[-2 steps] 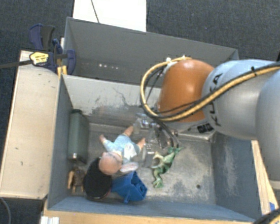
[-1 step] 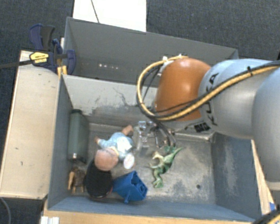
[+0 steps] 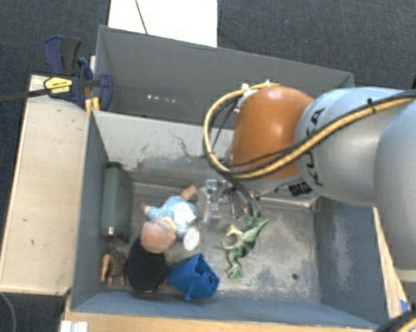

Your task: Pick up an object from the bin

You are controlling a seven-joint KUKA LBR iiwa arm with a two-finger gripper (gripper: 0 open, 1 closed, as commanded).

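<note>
Gripper [image 3: 225, 200], opening not discernible, hangs between one blue-clad baby doll [image 3: 173, 214] and one green plastic dinosaur [image 3: 242, 239]; grey metal bin [image 3: 290, 265] lies bare rightward.

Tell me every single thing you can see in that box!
bin: one, grey, centre
baby doll: one, light blue outfit, middle of the floor
toy dinosaur: one, green, right of the doll
blue thing: one, blue, by the front wall
black thing: one, black, left of the blue one
cylinder: one, dull green, along the left wall
small brown thing: one, brown, front left corner
gripper: one, metal, between doll and dinosaur
arm: one, silver with orange cover, reaching from the right
</note>
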